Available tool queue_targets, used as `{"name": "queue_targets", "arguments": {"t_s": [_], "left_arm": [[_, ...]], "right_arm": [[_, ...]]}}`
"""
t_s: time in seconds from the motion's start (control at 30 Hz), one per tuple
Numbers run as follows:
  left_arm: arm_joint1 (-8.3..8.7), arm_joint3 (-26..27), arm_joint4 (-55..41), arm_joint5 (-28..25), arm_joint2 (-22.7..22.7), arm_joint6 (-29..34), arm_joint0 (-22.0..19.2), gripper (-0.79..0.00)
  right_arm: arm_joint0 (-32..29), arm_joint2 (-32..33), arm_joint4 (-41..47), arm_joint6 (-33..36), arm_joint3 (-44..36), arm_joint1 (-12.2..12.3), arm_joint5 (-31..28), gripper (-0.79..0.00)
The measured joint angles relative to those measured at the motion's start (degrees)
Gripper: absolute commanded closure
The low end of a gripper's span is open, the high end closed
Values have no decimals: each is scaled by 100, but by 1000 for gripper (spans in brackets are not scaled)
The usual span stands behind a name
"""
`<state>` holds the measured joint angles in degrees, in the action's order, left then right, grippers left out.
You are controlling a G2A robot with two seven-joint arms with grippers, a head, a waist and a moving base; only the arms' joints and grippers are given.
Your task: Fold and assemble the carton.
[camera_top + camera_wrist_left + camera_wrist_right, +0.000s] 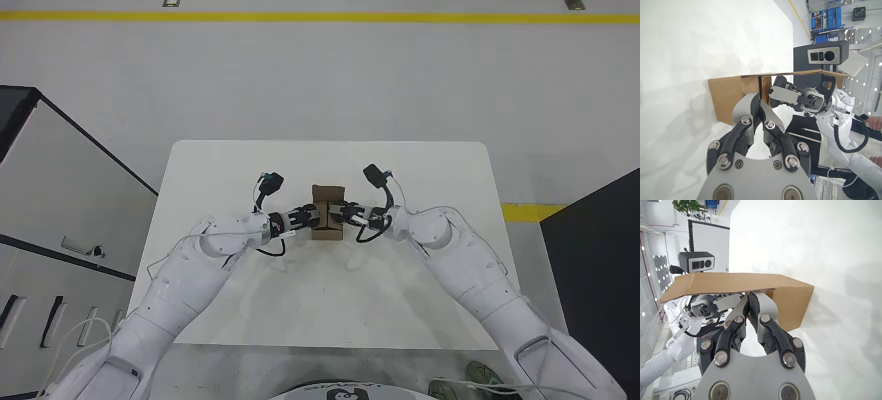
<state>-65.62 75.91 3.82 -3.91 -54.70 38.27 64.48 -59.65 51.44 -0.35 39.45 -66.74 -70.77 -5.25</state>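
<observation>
1. The brown corrugated cardboard carton (pixel 327 228) stands near the middle of the white rectangular counter (pixel 420 300). In the top view its long axis runs from 12 to 6 o'clock.
2. The left end effector (pixel 305 218) sits at the carton's 9 o'clock and the right end effector (pixel 346 214) at its 3 o'clock. They face each other across the short axis and both touch the carton, so we judge neither arm to be nearer.
3. The left end effector is narrow, its pads pinched on a thin cardboard edge on the 9 o'clock side.
4. The right end effector is narrow too, clamped on cardboard on the 3 o'clock side.
5. A wide loose flap (pixel 715 285) stands up from the carton on the 12 o'clock side of both end effectors and is not yet folded down.
6. We judge that the coming fold turns on the 9-to-3 line between the two grips. One side must hold the carton steady while the other works the flap across that line.
</observation>
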Motion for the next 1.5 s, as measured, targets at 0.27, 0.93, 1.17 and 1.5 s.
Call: {"name": "queue_targets", "arguments": {"t_s": [0.27, 0.93, 1.17, 1.5], "left_arm": [[-6, 46, -4, -58, -45, 38, 37, 0], [-100, -18, 134, 6, 78, -64, -59, 0], [-126, -77, 171, 42, 101, -56, -78, 0], [-126, -16, 128, -13, 5, -52, -6, 0]], "right_arm": [[56, -6, 33, 16, 93, -37, -60, 0], [-122, 223, -113, -32, -201, 4, -125, 0], [-165, 251, -143, -30, -247, 3, -116, 0], [-26, 85, -210, 4, -22, -74, 41, 0]]}}
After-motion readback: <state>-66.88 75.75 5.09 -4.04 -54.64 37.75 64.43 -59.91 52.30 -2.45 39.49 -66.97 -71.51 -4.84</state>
